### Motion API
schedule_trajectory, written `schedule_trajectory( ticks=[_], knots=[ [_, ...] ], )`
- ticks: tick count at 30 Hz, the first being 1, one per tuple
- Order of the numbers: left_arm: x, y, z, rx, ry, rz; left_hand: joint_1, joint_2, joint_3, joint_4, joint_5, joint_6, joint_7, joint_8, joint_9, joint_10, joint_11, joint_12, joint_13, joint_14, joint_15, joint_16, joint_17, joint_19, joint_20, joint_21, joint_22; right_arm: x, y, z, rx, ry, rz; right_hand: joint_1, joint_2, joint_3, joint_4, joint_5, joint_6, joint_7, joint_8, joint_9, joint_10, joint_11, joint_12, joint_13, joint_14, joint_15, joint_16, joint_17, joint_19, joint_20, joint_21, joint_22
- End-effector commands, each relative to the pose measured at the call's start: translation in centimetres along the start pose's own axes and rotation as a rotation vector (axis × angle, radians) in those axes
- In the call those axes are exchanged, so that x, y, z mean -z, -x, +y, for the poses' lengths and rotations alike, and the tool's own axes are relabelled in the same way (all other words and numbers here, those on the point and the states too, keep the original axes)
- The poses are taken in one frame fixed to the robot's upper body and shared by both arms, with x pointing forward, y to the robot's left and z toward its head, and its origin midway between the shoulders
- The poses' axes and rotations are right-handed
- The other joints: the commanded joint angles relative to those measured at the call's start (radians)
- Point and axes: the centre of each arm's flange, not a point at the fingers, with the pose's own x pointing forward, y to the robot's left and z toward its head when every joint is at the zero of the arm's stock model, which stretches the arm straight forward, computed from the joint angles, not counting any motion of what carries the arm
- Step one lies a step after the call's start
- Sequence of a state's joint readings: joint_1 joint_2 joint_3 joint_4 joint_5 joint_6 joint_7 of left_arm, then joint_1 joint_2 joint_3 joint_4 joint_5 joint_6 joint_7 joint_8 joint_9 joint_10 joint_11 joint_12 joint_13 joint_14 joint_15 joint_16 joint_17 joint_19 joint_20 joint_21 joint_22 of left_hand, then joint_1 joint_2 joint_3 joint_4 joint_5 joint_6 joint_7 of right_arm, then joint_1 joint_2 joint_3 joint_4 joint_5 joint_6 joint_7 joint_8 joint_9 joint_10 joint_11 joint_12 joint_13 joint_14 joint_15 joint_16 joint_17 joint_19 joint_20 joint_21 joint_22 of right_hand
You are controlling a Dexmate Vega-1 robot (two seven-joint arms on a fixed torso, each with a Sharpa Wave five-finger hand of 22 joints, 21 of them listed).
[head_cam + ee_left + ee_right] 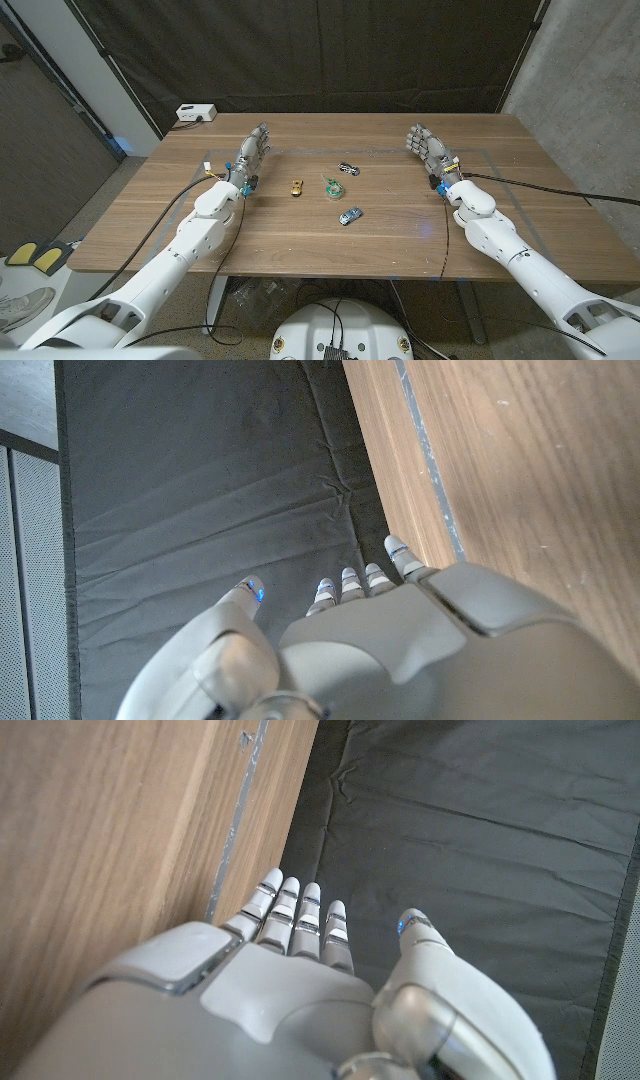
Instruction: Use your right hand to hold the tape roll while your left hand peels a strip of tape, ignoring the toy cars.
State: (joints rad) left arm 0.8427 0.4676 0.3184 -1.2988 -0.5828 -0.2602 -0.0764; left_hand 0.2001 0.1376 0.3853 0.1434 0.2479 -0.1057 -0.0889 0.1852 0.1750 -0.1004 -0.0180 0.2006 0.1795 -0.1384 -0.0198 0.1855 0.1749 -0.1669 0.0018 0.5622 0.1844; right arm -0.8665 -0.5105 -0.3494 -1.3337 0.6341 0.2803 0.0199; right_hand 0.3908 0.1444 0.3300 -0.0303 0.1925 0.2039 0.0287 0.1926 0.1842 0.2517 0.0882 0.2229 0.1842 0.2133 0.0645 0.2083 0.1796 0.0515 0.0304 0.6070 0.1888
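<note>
Tape (331, 186) lies mid-table in the head view, ringed by three toy cars: yellow (296, 186) left, black (347, 168) far, blue (350, 215) near. Both hands wait well apart from it, fingers open and empty. Right hand (425, 148) should probably come straight down on the roll, clear of the cars. Left hand (251, 160) stands at the left. Left wrist view: fingers (345, 585) extended along the table edge. Right wrist view: fingers (295, 915) likewise extended, loosely together.

Black curtain (300, 50) hangs behind the wooden table (250, 230).
</note>
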Motion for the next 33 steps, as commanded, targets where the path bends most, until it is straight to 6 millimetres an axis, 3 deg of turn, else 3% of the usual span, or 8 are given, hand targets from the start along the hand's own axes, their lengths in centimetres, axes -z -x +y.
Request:
schedule_trajectory(
  ticks=[1,7,20,33],
  knots=[
    [0.0,0.0,0.0,-0.007,0.01,-0.003,0.002,0.01,0.008,0.001,0.005,-0.008,-0.005,0.005,0.005,-0.007,0.004,0.005,0.005,-0.005,0.0,0.004,0.003,-0.022,0.009,0.005,0.002,-0.6,0.6,1.0,0.001,0.093,0.014,0.008,0.002,0.009,0.001,0.005,0.007,-0.002,0.005,0.003,0.008,-0.002,0.005,0.002,0.01,0.001,0.003,0.003,0.007,-0.001,0.006,0.002],
    [0.1,0.2,0.1,-0.01,0.011,-0.003,0.003,0.01,0.009,0.0,0.004,-0.008,-0.011,0.005,0.005,-0.006,0.003,0.005,0.005,-0.004,-0.002,0.004,0.003,-0.021,0.014,0.004,0.002,-2.2,0.8,2.5,-0.015,0.313,0.079,0.009,0.004,0.012,0.0,0.006,0.01,-0.007,0.006,0.003,0.012,-0.007,0.005,0.002,0.017,-0.005,0.004,0.004,0.005,0.006,0.004,0.002],
    [0.0,0.3,-0.1,0.01,0.006,-0.003,0.006,0.006,0.01,-0.003,0.002,-0.001,-0.009,0.007,0.006,0.003,0.004,0.007,0.006,0.003,0.001,0.004,0.002,-0.018,0.022,0.001,0.002,-4.0,1.0,5.2,-0.028,0.589,0.089,0.026,0.013,0.03,-0.014,0.009,0.016,-0.017,0.006,0.003,0.021,-0.022,0.007,0.003,0.027,-0.018,0.0,0.002,0.011,-0.009,0.002,0.002],
    [-0.2,0.2,-0.7,0.023,-0.001,-0.003,0.011,0.006,0.013,-0.006,0.0,0.004,-0.011,0.007,0.007,0.011,0.005,0.008,0.006,0.011,0.003,0.005,0.002,-0.011,0.026,-0.001,0.002,-6.0,1.7,9.0,-0.066,0.841,0.08,0.034,0.017,0.042,-0.021,0.01,0.04,-0.027,0.012,0.003,0.042,-0.04,0.012,0.003,0.038,-0.03,-0.001,0.002,0.015,-0.006,0.0,0.002]
  ],
)
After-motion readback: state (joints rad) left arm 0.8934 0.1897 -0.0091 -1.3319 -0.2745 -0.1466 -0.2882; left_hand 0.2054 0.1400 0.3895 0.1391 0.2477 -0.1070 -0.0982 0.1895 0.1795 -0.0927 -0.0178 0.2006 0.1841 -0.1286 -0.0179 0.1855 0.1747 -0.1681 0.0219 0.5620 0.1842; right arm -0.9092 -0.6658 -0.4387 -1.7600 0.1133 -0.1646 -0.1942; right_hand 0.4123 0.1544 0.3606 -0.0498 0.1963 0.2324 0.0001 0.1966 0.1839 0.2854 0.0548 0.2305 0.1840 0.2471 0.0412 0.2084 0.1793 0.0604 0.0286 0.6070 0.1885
